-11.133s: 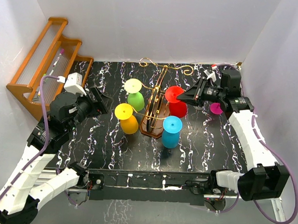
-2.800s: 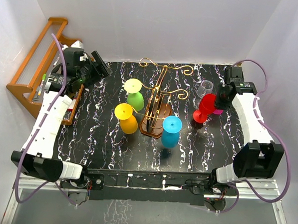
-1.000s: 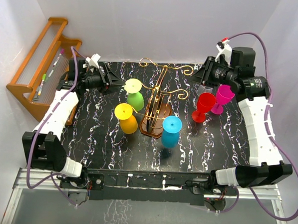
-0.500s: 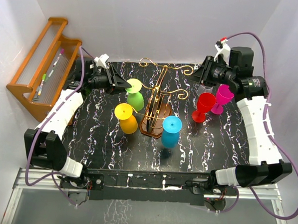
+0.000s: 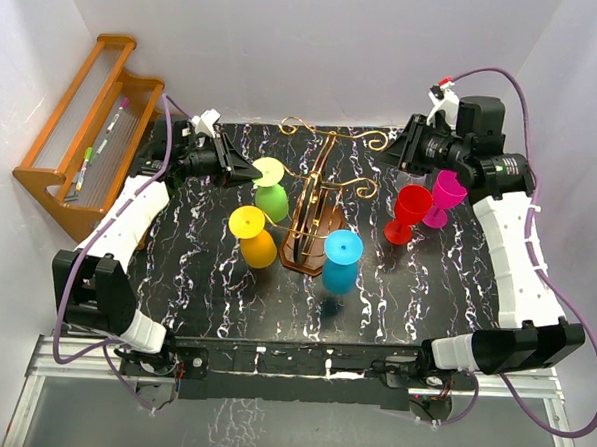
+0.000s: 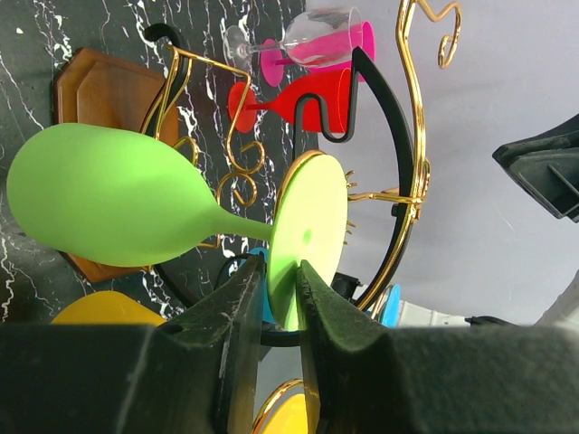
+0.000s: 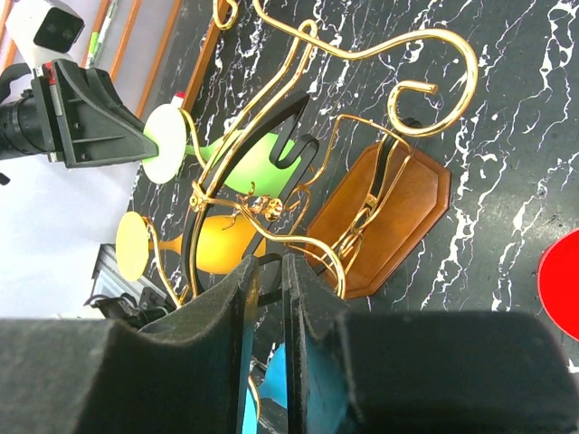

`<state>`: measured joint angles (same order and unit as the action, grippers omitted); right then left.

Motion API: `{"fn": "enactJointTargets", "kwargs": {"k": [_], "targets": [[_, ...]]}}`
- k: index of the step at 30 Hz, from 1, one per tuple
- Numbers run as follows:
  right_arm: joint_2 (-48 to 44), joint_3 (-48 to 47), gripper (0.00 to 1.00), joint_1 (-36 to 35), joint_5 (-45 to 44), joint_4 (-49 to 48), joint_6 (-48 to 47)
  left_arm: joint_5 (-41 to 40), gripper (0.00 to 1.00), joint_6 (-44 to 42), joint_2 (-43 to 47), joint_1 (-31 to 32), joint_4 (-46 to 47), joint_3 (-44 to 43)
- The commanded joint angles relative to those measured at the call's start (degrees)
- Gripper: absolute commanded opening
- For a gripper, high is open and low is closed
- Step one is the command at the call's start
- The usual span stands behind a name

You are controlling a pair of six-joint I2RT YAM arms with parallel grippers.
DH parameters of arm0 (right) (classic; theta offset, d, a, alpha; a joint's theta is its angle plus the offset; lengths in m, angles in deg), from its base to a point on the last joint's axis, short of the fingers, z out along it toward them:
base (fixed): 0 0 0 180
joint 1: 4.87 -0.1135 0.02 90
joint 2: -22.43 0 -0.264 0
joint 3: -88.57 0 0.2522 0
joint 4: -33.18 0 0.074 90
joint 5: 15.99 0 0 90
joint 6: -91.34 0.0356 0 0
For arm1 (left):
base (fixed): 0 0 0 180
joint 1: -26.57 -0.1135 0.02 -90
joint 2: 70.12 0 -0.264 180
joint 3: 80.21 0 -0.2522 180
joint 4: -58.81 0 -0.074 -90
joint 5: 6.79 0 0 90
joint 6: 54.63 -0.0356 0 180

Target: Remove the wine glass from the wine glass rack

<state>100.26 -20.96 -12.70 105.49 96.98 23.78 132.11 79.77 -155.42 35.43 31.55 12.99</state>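
As both arms stretch out from the near edge, tabletop: black slab with white marbling, and everything in play is standing on it.
Cyan wine glass: nearest the bases, hanging bowl-down on the rack's near right side, foot disc on top.
Yellow wine glass: hanging bowl-down on the near left side, just beside the rack's base.
Wine glass rack: mid-tabletop, dark-brown wooden base, gold scrolled wire arms curling out to either side.
Green wine glass: here's the one! It hangs bowl-down from a gold arm on the rack's left, just behind the yellow one, pale foot disc facing the left arm.
Left tool: right in there, fingers pinching the rim of the green glass's foot disc, one on each face.
Red wine glass: off the rack, upright on the tabletop to the right.
Magenta wine glass: upright just beside the red one, a touch further back.
Clear wine glass: by the magenta glass; the left wrist view shows it in front of it, and the right arm mostly hides it from above.
Right tool: hovering above the far right of the tabletop, pointing at the rack, fingers drawn to a thin slit with nothing between them.
Stepped shelf: orange-brown wood, far left off the tabletop, pens lying on it.
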Motion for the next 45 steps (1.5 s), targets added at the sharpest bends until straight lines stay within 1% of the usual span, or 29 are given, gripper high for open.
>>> {"fn": "enactJointTargets", "kwargs": {"k": [1,6,9,13,17,20,24,26,32,42,45], "targets": [[-2.4,0.6,0.20,-0.3,0.0,-3.9,0.0,1.7,0.19,0.5,3.0,0.2,0.2,-1.1],[-2.7,0.9,0.20,-0.3,-0.1,-4.2,0.1,2.8,0.17,1.9,3.9,0.2,0.2,-1.1],[-2.9,1.0,0.20,-0.3,-0.6,-4.2,0.1,3.5,0.11,2.4,4.2,0.2,-0.3,-1.7],[-3.3,1.6,0.20,-0.3,-0.9,-4.3,0.3,4.3,0.05,2.7,4.7,0.2,-1.5,-2.7],[-3.7,2.3,0.20,-0.3,-0.8,-5.0,0.7,4.9,0.01,3.5,5.1,0.2,-1.8,-3.0],[-4.0,2.4,0.20,-0.3,-0.9,-5.0,0.8,6.2,0.00,6.4,5.8,0.2,0.6,-2.3],[-4.4,2.5,0.20,-0.3,-1.3,-5.0,1.0,9.1,0.00,15.4,6.6,0.1,11.0,1.3],[-4.5,2.7,0.20,-0.3,-1.5,-5.1,1.0,8.9,0.00,16.6,6.6,0.2,12.1,1.6],[-4.9,3.2,0.20,-0.3,-1.6,-5.8,1.4,6.0,0.00,16.6,6.6,0.1,11.1,0.6],[-5.2,4.0,0.20,-0.3,-1.7,-6.6,1.4,0.5,0.00,11.4,6.2,-0.1,3.4,-2.6],[-5.1,4.7,0.20,-0.3,-1.1,-7.3,1.7,-0.9,0.00,10.5,6.4,-0.4,2.7,-3.4]]}}
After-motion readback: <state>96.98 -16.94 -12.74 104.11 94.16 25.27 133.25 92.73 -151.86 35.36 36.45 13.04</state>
